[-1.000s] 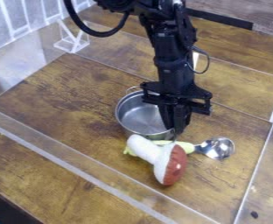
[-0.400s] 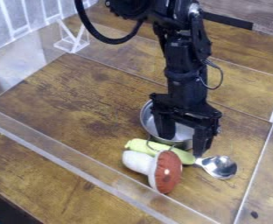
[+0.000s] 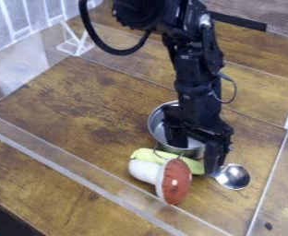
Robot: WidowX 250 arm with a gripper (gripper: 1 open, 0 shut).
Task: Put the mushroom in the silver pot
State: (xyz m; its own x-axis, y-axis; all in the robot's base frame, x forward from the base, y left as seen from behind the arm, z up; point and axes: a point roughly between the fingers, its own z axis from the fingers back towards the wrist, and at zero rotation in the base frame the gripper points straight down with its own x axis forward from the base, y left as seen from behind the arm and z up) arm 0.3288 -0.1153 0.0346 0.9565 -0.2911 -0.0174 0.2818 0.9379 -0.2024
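Mushroom with glossy red-brown cap and thick white stem (image 3: 174, 182) still needs both picking up and placing, lying outside the small round shiny metal pot (image 3: 161, 132), on its near side, while the black gripper (image 3: 194, 147) over the pot has its jaws spread, away from the cap

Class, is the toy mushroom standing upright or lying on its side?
Lying on its side: the mushroom's white stem stretches sideways from its red-brown cap.

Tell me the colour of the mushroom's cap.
The cap is glossy red-brown, showing best in the current camera view.
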